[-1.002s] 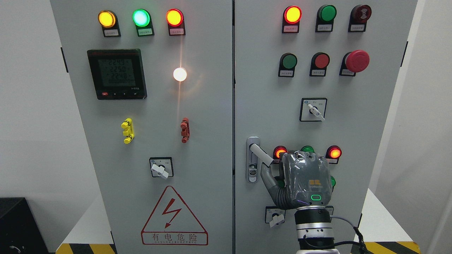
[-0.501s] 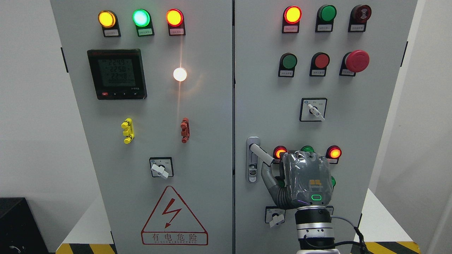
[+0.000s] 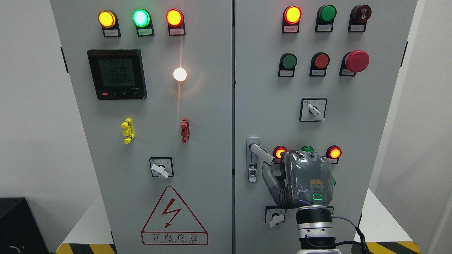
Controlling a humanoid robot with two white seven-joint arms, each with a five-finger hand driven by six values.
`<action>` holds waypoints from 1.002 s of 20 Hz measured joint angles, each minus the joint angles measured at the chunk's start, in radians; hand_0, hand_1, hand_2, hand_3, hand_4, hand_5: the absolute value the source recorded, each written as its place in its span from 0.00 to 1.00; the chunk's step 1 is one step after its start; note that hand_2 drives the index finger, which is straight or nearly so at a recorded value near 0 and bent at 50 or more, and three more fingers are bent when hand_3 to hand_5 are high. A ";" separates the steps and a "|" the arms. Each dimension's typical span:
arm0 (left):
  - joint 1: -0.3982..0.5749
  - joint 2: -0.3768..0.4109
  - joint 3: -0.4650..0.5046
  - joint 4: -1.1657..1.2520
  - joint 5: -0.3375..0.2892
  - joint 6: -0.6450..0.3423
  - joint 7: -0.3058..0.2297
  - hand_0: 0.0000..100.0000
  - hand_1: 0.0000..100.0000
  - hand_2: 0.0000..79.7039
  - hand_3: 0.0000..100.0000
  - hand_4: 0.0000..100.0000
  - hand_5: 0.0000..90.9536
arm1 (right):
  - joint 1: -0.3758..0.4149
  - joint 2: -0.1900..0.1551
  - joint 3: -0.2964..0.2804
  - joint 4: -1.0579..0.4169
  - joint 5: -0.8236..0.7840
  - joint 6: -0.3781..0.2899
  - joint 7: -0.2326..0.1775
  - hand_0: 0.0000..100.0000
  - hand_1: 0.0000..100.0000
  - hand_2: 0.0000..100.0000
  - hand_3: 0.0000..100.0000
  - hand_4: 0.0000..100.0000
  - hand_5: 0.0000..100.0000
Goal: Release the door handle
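So the right hand [image 3: 306,181] is closest to the camera, coming up from the bottom edge with its back facing us. That hides the long fingers, so I honestly can't tell if they're curled or spread. Only the thumb [image 3: 270,178] shows, reaching up and left until its tip sits right under the free end of the door handle [image 3: 261,154], touching it or just about. My guess is the hand sits there because it's mid let-go, and the thumb just needs to drop away.

The handle sits up and to the left of the hand, on the right-hand cabinet door [image 3: 268,88]. Its long axis runs diagonally: pivot end up-left at the lock plate [image 3: 252,160], free end pointing down-right toward the hand.

Behind the knuckles, partly hidden, there's a row of lit indicator lamps [image 3: 334,152]. No left arm anywhere.
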 measured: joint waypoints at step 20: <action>0.000 0.000 0.000 0.000 0.000 0.000 0.000 0.12 0.56 0.00 0.00 0.00 0.00 | -0.005 -0.001 -0.009 -0.001 -0.002 -0.002 0.002 0.59 0.37 0.93 1.00 0.99 1.00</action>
